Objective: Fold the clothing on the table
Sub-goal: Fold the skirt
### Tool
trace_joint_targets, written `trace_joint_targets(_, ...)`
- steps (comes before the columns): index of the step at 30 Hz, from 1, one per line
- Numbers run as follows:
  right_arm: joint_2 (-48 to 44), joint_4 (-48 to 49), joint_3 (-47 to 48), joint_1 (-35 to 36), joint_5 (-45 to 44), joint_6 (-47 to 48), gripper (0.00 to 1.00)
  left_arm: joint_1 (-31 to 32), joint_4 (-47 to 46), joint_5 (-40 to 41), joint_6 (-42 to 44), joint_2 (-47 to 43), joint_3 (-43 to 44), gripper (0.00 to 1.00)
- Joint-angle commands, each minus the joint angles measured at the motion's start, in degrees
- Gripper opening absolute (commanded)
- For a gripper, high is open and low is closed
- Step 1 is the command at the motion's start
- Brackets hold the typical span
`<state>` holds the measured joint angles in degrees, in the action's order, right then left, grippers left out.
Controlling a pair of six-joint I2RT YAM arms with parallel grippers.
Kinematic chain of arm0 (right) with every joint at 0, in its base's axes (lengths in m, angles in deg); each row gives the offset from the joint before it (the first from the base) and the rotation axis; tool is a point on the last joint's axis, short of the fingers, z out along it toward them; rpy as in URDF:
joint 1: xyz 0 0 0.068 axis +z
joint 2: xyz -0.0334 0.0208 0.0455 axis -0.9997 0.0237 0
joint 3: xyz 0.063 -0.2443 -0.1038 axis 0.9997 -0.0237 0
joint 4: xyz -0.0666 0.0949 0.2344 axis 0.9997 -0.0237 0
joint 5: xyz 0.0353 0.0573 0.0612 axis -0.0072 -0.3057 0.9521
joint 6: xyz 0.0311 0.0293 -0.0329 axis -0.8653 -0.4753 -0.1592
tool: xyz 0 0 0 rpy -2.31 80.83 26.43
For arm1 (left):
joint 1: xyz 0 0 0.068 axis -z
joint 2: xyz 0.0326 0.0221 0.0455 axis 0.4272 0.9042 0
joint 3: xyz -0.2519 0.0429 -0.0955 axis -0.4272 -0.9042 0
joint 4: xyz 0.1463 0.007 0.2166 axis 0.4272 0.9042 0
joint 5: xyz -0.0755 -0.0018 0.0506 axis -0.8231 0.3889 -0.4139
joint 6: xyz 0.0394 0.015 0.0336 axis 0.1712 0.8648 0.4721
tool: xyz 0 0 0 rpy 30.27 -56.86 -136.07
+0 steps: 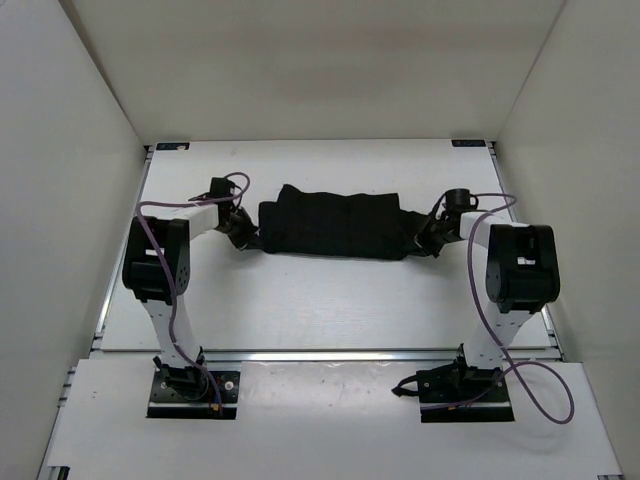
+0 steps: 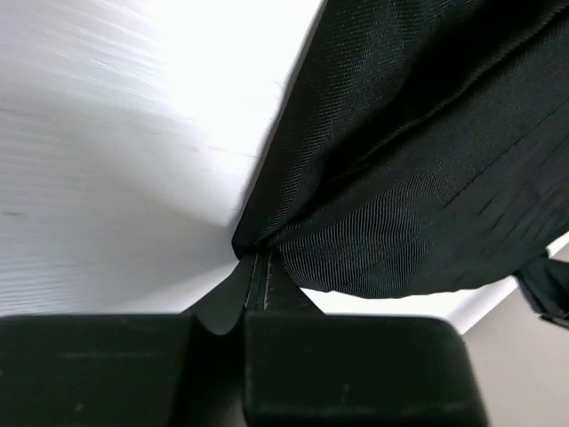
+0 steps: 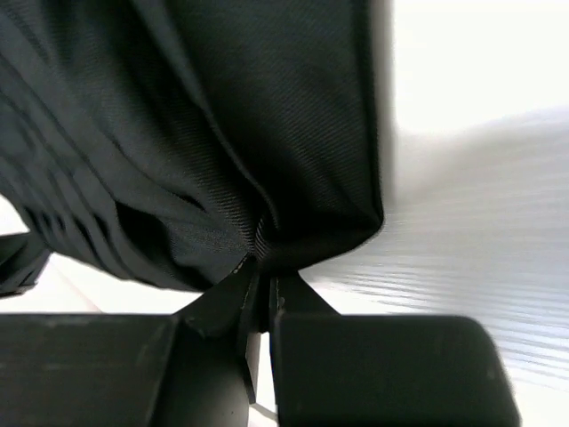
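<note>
Arm bases sit at the bottom of the overhead view, at the near edge of the desk (image 1: 320, 310). Further up, at mid-frame, the clothing (image 1: 335, 228) lies stretched left to right across the desk, a dark pleated band between the two arms. The left claw (image 2: 256, 283) is closed on a thin pinch of fabric at the left end. The right claw (image 3: 260, 271) is closed likewise at the right end. Risk assessment: each grip appears to hold only a narrow edge, so a lift or sideways pull may draw the fabric out of one claw and drop that end. Uneven travel of the two arms would skew the fold line. Gathered layers past the claws may bunch instead of folding flat. The far edge of the desk runs above the clothing in the frame.
</note>
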<state>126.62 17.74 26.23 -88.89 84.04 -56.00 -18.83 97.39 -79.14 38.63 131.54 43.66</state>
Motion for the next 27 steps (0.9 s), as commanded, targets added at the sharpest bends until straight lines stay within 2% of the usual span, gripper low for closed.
trace_joint_targets(1, 0.08, -6.03, 3.9, -3.35, -3.86, 7.92, 0.0, 3.63, 1.28, 2.1, 1.15, -0.9, -0.33, 0.0)
trace_joint_targets(5, -1.33, -19.75, 13.47, -3.71, -18.16, 17.25, 0.0, 9.43, -1.95, 1.84, -2.52, -3.88, -4.71, 0.0)
trace_joint_targets(8, -2.82, -24.51, 19.19, -1.78, -23.47, 20.33, 0.0, 12.34, -3.9, 2.1, -4.99, -4.06, -5.7, 0.0)
trace_joint_targets(9, -3.61, -25.65, 21.39, -0.2, -25.39, 20.69, 0.0, 13.22, -4.34, 1.93, -5.26, -3.72, -5.96, 0.0)
trace_joint_targets(12, -3.01, -28.56, 28.68, 10.76, -31.11, 22.18, 0.0, 14.72, -5.04, 1.84, -6.66, -3.45, -6.13, 0.0)
trace_joint_targets(17, 0.94, -24.98, 35.64, 25.53, -29.72, 22.71, 0.0, 14.81, -4.87, 1.76, -7.72, -4.24, -6.31, 0.0)
trace_joint_targets(19, 2.88, -21.99, 37.66, 30.19, -25.87, 22.8, 0.0, 14.55, -4.87, 2.19, -7.55, -4.68, -6.92, 0.0)
trace_joint_targets(22, 7.7, -18.55, 40.21, 35.65, -21.21, 23.77, 0.0, 13.58, -4.7, 1.66, -7.55, -5.38, -7.54, 0.0)
trace_joint_targets(27, 16.06, -19.34, 44.17, 42.87, -19.53, 27.1, 0.0, 12.79, -4.69, 0.17, -6.05, -6.0, -8.68, 0.0)
